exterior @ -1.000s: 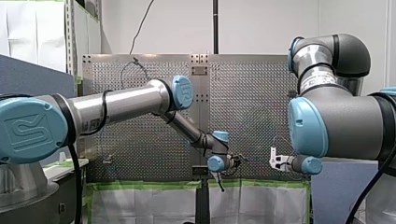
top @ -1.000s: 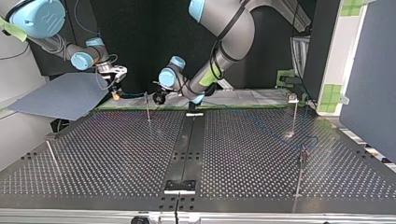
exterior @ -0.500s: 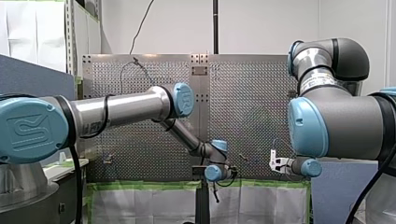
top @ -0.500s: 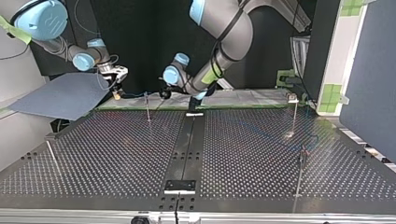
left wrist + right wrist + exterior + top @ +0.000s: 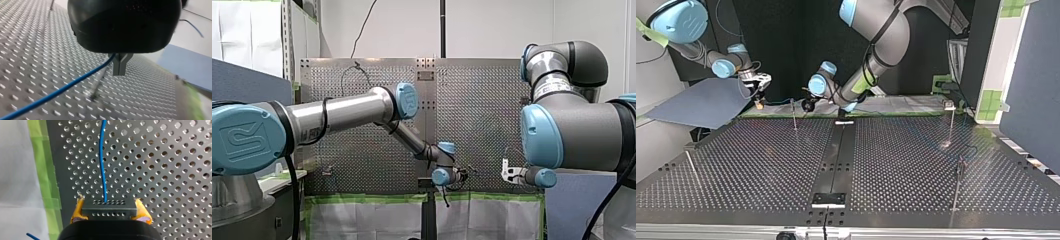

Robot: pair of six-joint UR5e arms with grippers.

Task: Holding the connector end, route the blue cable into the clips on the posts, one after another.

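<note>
Blue cable (image 5: 102, 157), thin and smooth, runs straight out of a dark grey connector block (image 5: 110, 211) with 2 rows of small holes, just inside the green-taped edge (image 5: 47, 182) of the perforated metal table (image 5: 162, 170). My right gripper (image 5: 109, 203) clamps that block between yellow pads (image 5: 143, 213). Farther along that edge, my left gripper (image 5: 119, 72) has its metal fingers (image 5: 120, 62) pinched narrow on the cable at their fork.
</note>
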